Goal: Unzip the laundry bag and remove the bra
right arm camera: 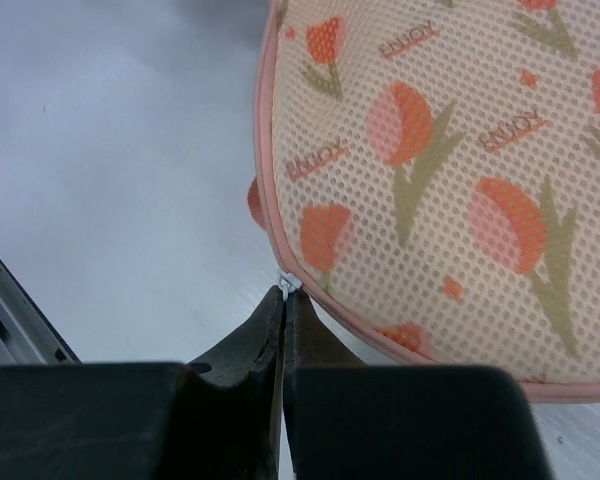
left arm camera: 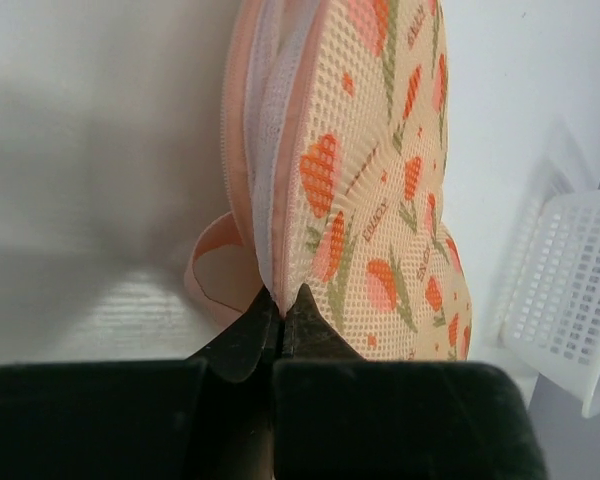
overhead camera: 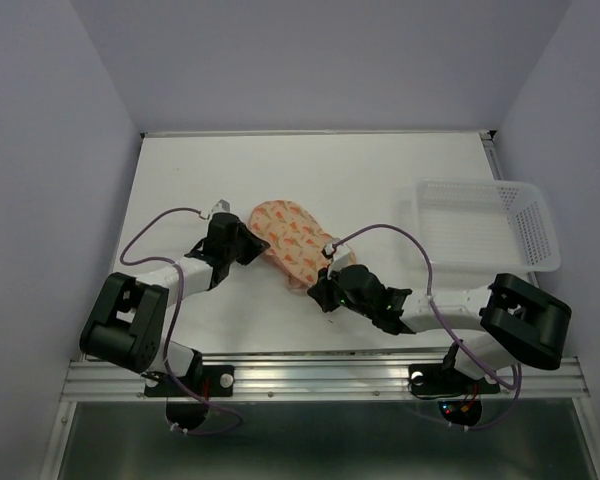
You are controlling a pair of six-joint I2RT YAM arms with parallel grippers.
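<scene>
White flat table top (overhead camera: 380, 180): carries everything.

Clear plastic mesh basket (overhead camera: 525, 225): well apart from the bag, off to its right. Nothing visible in it.

Laundry bag, a soft peach-pink mesh pouch printed with orange-red tulips and green stems and edged in pink (overhead camera: 290, 240): the landmark. Lies mid-table between the two arms, its near edge held up off the table. Zip looks closed. Bra not visible anywhere; presumably inside the bag.

Left gripper (left arm camera: 282, 298): at the bag's left end. Jaws pressed together, pinching the pouch's edge seam.

Right gripper (right arm camera: 284, 300): at the bag's near right edge. Jaws closed to a sliver, the tips meeting on the zip pull.

Pink fabric loop (left arm camera: 212, 268): hangs off the bag's left end, just beside the left gripper.

Small white zip pull (right arm camera: 290, 282): on the bag's pink rim, apparently nipped by the right gripper.

Step in hand: unzipping, both holds set and nothing yet opened. Next move, as I judge it: left gripper lets go of the bag and grips it anew while the right keeps its hold. A slipped pull is the risk.
</scene>
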